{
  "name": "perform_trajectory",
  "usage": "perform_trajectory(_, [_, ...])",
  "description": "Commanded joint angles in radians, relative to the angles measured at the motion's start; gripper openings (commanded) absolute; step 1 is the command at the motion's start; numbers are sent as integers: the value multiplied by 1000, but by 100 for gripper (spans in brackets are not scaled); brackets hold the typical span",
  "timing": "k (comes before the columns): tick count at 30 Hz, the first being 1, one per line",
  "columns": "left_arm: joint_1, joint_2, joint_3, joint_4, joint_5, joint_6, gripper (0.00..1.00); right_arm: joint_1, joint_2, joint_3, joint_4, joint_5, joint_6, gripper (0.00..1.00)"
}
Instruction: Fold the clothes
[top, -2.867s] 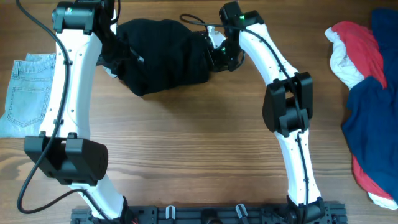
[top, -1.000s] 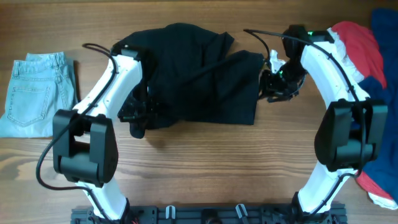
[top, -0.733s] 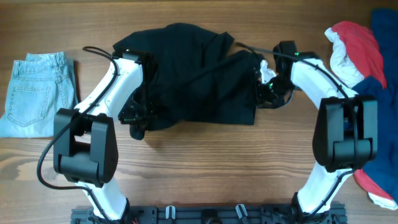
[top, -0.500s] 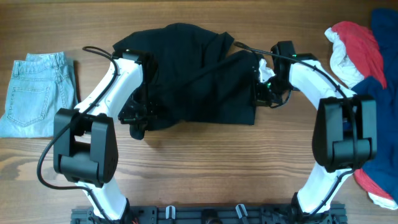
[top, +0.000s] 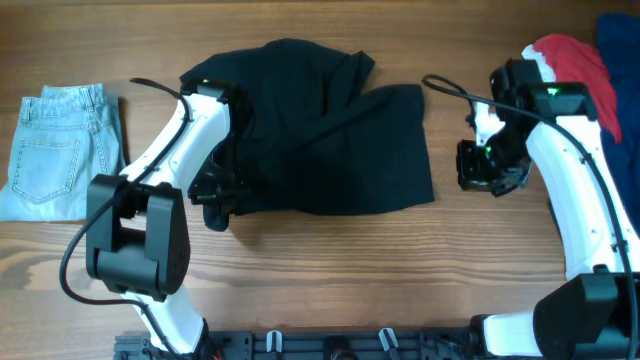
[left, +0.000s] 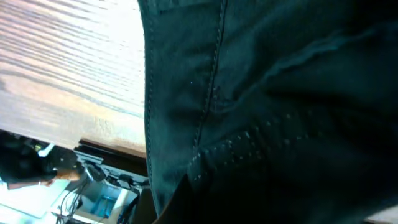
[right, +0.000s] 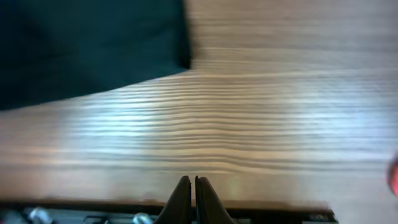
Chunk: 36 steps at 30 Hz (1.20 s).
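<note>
Wooden table (top: 320, 290), mostly bare in the lower half of the overhead view.

Black shorts (top: 330, 140) sit upper centre, spread roughly flat. There's a diagonal ridge through the middle and bunching at the upper left. The right edge is straight.

Red/white/navy pile (top: 575, 70) is in the upper right corner, unsorted. Light-blue denim shorts (top: 55, 150) lie at the far left, flat, look already folded.

Left gripper (top: 215, 198) is at the black shorts' lower-left edge. Its wrist view is mostly dark cloth and stitched seams, so the fingers are hidden. I read it as clamped on that edge.

Right gripper (right: 190, 183) has its fingers together and empty. It hangs over bare wood just right of the shorts, not touching them.

Handling guess: light, limp woven fabric that sags and creases and won't hold shape. Best to pinch the hem or waistband corners, where the seams are thicker and less slippery. Pull the ridge out flat before folding.
</note>
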Motion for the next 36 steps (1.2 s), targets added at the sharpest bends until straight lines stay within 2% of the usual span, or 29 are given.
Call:
perform_trajectory(1, [-5, 0, -5, 1, 22, -14, 4, 1, 10, -46, 47, 18, 49, 14])
perform_trajectory(2, [-5, 0, -5, 11, 23, -14, 4, 1, 11, -65, 97, -45, 21, 32])
perform_trajectory(4, [-5, 0, -5, 21, 23, -14, 4, 2, 11, -102, 183, -97, 41, 40])
perform_trajectory(8, [-5, 0, -5, 34, 26, -14, 4, 14, 28, -213, 322, -102, 245, 43])
perform_trajectory(12, [-5, 0, -5, 47, 30, -14, 4, 77, 100, -257, 424, -100, 307, 50])
perform_trajectory(20, [-5, 0, -5, 64, 29, -14, 4, 126, 333, -263, 491, -21, 416, 51])
perform_trajectory(22, [-5, 0, -5, 71, 29, -14, 4, 126, 367, -263, 507, -20, 420, 48])
perform_trajectory(23, [-5, 0, -5, 73, 29, -14, 4, 126, 376, -263, 515, -19, 418, 39])
perform_trajectory(24, [-5, 0, -5, 72, 29, -14, 4, 126, 380, -263, 520, -15, 416, 8])
perform_trajectory(25, [-5, 0, -5, 71, 29, -14, 4, 126, 380, -263, 515, -9, 411, 4])
perform_trajectory(31, [-5, 0, -20, -59, 29, -13, 4, 126, 344, -277, 246, 130, 409, 3])
perform_trajectory(36, [-5, 0, -169, 3, 30, -20, 4, 114, 203, -402, 314, 34, 409, 4])
